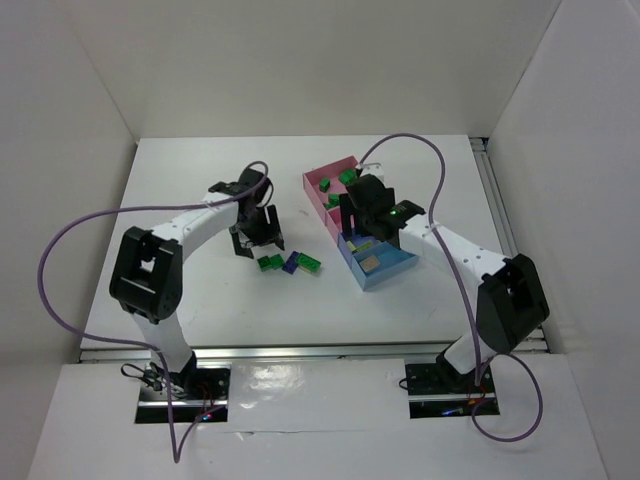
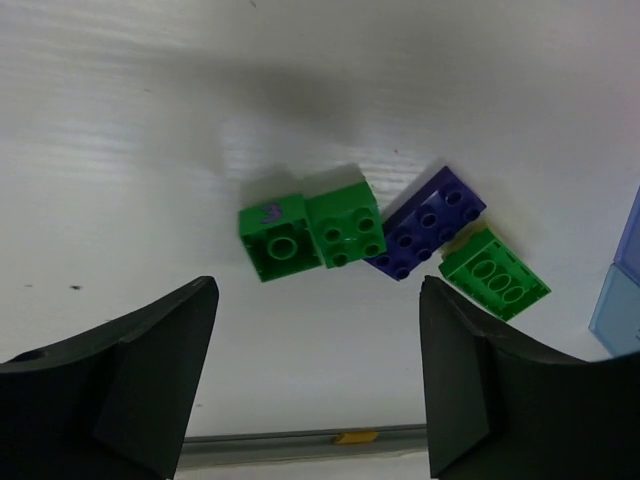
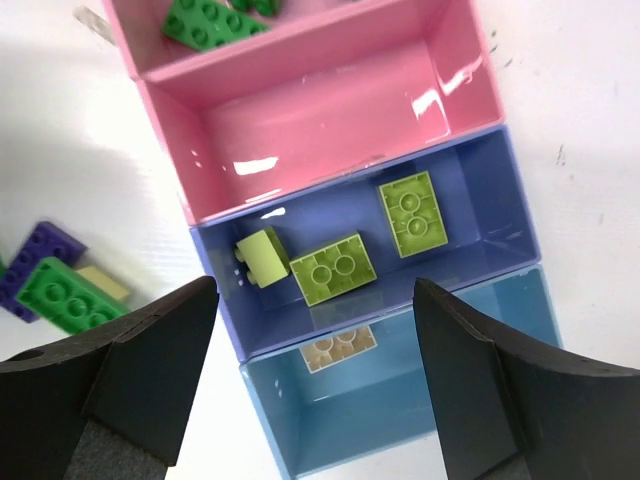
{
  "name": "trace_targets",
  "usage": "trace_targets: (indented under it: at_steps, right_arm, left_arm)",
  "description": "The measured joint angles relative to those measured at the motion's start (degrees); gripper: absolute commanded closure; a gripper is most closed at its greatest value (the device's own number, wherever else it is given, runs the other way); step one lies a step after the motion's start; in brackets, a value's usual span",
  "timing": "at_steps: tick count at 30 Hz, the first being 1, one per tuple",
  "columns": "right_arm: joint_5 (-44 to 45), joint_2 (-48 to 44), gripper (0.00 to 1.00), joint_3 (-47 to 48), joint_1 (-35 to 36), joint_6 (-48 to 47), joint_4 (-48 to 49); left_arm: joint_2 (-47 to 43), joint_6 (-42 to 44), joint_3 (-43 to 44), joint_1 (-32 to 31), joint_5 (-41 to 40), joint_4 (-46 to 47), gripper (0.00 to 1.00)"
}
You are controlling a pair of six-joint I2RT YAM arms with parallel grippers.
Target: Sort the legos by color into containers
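Note:
On the table lie two dark green legos [image 2: 285, 243] [image 2: 345, 228] side by side, a purple lego [image 2: 425, 222] and a third green one [image 2: 495, 276] with a pale brick edge under it. They show in the top view [image 1: 290, 263]. My left gripper [image 2: 315, 385] [image 1: 258, 245] is open and empty, just behind them. The containers [image 1: 352, 262] stand in a row: the far pink box [image 3: 150, 55] holds green legos [image 3: 205, 22], the second pink box [image 3: 330, 115] is empty, the periwinkle box [image 3: 480, 215] holds three yellow-green legos [image 3: 332, 268], and the light blue box [image 3: 400, 420] holds a cream lego [image 3: 338, 348]. My right gripper [image 3: 315, 400] [image 1: 365, 232] hovers open and empty above the blue boxes.
A metal rail [image 2: 300, 445] runs along the table's near edge. White walls enclose the table on the left, back and right. Purple cables [image 1: 60, 250] loop from both arms. The light blue box corner [image 2: 620, 310] sits close to the right of the loose legos.

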Motion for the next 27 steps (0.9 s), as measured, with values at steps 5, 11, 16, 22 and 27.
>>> trace_targets:
  at_steps: [5,11,16,22,27]
  right_arm:
    - [0.98,-1.77,0.14,0.00,0.26,0.00,0.37]
    - [1.49,-1.81,0.14,-0.07,0.26,0.00,0.35]
    - [1.46,-1.81,0.14,-0.13,0.26,0.00,0.35]
    - [1.18,-1.75,0.14,-0.13,0.39,0.00,0.31]
    - [0.70,-1.70,0.14,-0.13,0.50,0.00,0.31]
  left_arm:
    - [3.04,-7.54,-0.85,-4.26,-0.20,0.26,0.28]
    - [3.13,-13.20,-3.61,-3.96,-2.40,0.33,0.30]
    - [2.71,-14.84,-6.49,-1.27,-2.08,1.07,0.34]
    - [1.73,-15.76,-7.98,1.14,-1.60,2.16,0.35]
    - [1.66,-15.34,-8.26,1.46,-1.53,2.80,0.20]
